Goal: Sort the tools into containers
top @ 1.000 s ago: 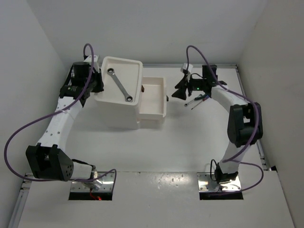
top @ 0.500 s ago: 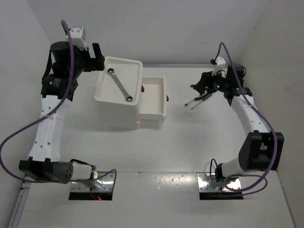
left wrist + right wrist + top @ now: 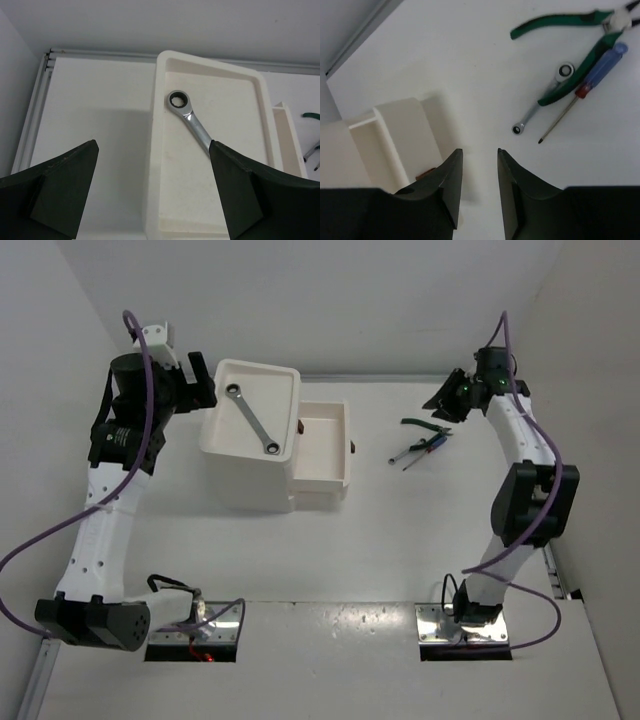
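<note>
Pincers (image 3: 153, 143) (image 3: 480, 151) 2, empty | wrenches (image 3: 251, 419) (image 3: 531, 114) 2 | pliers (image 3: 547, 22) 1 | screwdriver (image 3: 602, 66) 1

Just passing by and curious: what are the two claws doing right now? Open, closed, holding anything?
Left gripper: wide open, empty.
Right gripper: jaws only slightly apart, holding nothing.

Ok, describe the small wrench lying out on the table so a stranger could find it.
Start at the white drawer unit and look to its right, where tools lie together on the table. The small wrench is the bare silver bar with a ring at each end, crossed by green-handled pliers beside a blue-handled screwdriver. It alone has no coloured handle.
</note>
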Motion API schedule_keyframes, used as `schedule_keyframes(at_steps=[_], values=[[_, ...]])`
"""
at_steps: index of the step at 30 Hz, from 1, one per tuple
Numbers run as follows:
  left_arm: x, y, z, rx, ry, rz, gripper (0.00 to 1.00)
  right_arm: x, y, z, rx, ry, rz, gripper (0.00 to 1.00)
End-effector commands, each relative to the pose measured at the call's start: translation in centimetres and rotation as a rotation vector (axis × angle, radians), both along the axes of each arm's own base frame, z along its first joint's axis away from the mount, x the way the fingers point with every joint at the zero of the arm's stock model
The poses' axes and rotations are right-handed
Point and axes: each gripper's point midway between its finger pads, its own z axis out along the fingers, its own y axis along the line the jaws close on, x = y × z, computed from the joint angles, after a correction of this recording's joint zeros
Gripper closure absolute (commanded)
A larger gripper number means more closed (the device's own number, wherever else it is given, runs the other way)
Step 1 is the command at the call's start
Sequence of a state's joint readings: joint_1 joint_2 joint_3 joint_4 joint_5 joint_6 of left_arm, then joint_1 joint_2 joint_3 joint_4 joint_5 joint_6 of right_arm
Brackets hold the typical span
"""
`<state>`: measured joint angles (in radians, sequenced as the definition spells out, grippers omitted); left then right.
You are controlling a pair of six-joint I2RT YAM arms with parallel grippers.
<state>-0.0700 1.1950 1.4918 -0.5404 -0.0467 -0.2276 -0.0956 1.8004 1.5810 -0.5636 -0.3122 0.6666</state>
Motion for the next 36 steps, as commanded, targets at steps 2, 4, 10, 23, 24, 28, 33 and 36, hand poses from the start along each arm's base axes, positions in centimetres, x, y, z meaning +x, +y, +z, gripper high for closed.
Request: schedule_keyframes(at_steps=[2,4,10,23,24,28,33,36], values=[[-0.5,1.0,1.8,-0.019,-0.066,0.055,0.01,-0.3,0.5,-4.5,0.129,0.290,-0.203,0.67],[-0.1,0.9,1.1,-0.017,-0.048,0.055,0.01,0.0,1.1,-5.5,0.156,0.309,-0.213,0.68],[0.6,0.9,0.1,-0.024,-0.026,0.057,0.01,1.0,1.4,-9.4,0.180,0.405,-0.284,0.70],[1.8,0.9,-1.3,-0.028,0.004,0.069,0.01,0.8,0.5,-15.1,0.159,0.521,-0.336,0.71],[2.1,0.9,-1.6,-0.027,0.013,0.069,0.01,0.8,0.3,-15.1,0.150,0.519,-0.342,0.71],[2.2,0.8,-1.8,-0.036,0.013,0.071,0.01,1.1,0.2,-15.1,0.142,0.517,-0.348,0.67],[2.4,0.8,-2.6,-0.034,0.031,0.072,0.01,1.3,-0.5,-15.7,0.136,0.524,-0.362,0.60],[2.4,0.8,-2.6,-0.034,0.031,0.072,0.01,1.2,-0.9,-16.2,0.138,0.533,-0.372,0.60]])
